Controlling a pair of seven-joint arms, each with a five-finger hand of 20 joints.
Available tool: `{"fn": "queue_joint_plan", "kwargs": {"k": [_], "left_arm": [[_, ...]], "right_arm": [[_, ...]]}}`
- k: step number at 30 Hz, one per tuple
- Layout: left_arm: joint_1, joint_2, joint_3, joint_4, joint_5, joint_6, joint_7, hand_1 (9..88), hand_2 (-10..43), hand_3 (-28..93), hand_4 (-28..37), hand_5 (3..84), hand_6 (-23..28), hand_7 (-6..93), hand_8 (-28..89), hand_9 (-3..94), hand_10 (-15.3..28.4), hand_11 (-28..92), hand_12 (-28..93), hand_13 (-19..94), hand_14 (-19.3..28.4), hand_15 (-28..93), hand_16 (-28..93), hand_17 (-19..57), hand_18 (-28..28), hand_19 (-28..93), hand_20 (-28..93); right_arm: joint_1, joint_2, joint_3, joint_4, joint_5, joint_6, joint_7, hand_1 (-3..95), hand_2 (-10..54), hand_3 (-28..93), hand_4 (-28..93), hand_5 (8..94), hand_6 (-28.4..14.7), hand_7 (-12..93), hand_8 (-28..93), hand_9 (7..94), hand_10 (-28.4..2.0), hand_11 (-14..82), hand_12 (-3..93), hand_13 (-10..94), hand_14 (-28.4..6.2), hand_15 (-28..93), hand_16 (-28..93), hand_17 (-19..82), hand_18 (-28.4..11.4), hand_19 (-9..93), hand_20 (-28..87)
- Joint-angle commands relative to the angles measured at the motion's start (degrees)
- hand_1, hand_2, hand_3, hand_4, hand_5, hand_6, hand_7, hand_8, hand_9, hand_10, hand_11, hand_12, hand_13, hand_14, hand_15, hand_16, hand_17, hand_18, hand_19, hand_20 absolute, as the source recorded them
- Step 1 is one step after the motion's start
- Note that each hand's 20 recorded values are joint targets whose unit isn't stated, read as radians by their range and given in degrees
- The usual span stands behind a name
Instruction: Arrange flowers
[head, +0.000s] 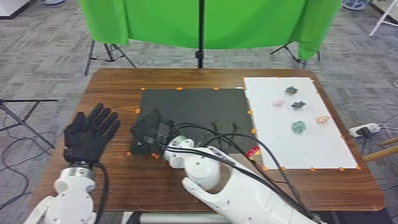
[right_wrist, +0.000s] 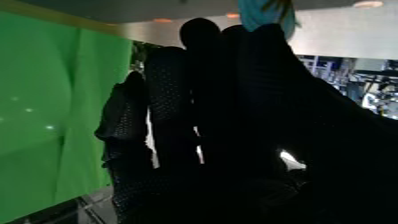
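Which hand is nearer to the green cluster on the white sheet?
Right: the right hand is over the dark mat, left of the green cluster; the left hand is farther left.

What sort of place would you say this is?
Probably a robotics lab or test studio: a green fabric backdrop hangs on black tripod stands, and a brown wooden table carries flat mats edged with orange tape marks.

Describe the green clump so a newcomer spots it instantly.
On the brown table, a white sheet lies right of the black mat. Among its clumps, the green clump sits nearest the robot, left of the peach clump; no other is green.
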Motion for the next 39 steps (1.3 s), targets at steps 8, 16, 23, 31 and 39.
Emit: {"fn": "queue_joint_plan", "kwargs": {"k": [8,16,23,31,39], "left_arm": [[4.7,-3.38,-2.47,-1.04,-0.35,-0.21,-0.79,28.5,15.6,77,-28.3,48.5,11.4,9.9,-9,40.1,16.5,21,9,30,17.7,40,-8,-7.5,16.5,41,13],[7.27,-3.33,-3.71,-3.36,1.17,-0.26,-0.34,28.5,15.5,77,-28.3,48.4,11.4,9.9,-9,40.0,16.4,20,9,30,17.6,40,-8,-7.5,16.4,41,13],[8.49,-3.15,-4.67,-5.37,1.76,-1.43,-0.09,28.5,15.5,77,-28.3,48.5,11.5,9.8,-9,40.0,16.5,20,9,29,17.7,40,-8,-7.5,16.4,41,13],[7.51,-3.19,-4.51,-5.04,1.99,-1.22,-0.23,28.5,15.6,76,-28.3,48.5,11.5,9.7,-8,40.0,16.5,20,9,29,17.8,40,-8,-7.5,16.4,41,13],[7.29,-3.17,-4.19,-4.83,1.63,0.09,-0.43,28.6,15.6,76,-28.3,48.5,11.6,9.6,-8,39.6,16.4,20,9,29,17.8,40,-8,-7.6,16.5,41,13]], "right_arm": [[-4.67,4.7,8.7,-12.48,7.4,-1.44,11.43,49.5,-9.5,85,-28,56.9,-1.7,17,-15,59.6,-16.2,33.5,19.9,50,-15.5,72,27,26,-24.4,84,42],[-12.76,13.6,27.46,-20.59,14.03,-1.66,22.63,48.3,-9.5,85,-28,55.4,-2.6,15,-14,56.0,-17.4,25.2,16.7,47,-16.8,73,21,27,-24.4,88,42],[-22.78,22.28,38.53,-25.19,12.96,-1.21,28.52,46.1,-9.5,86,-28,54.3,-3.2,14,-13,53.6,-18.0,20.3,16.1,44,-17.2,71,18,27,-24.6,89,42],[-32.89,23.78,47.62,-28.25,16.29,-5.69,33.97,45.8,-9.5,85,-28,53.4,-3.2,14,-13,52.2,-18.2,19.2,16.2,43,-17.1,67,15,27,-25.1,89,41],[-35.69,23.45,49.34,-26.91,20.2,-5.63,33.84,47.1,-9.5,82,-28,51.9,-2.5,15,-13,50.6,-17.1,17.6,15.8,43,-16.2,59,13,26,-25.4,88,41]]}}
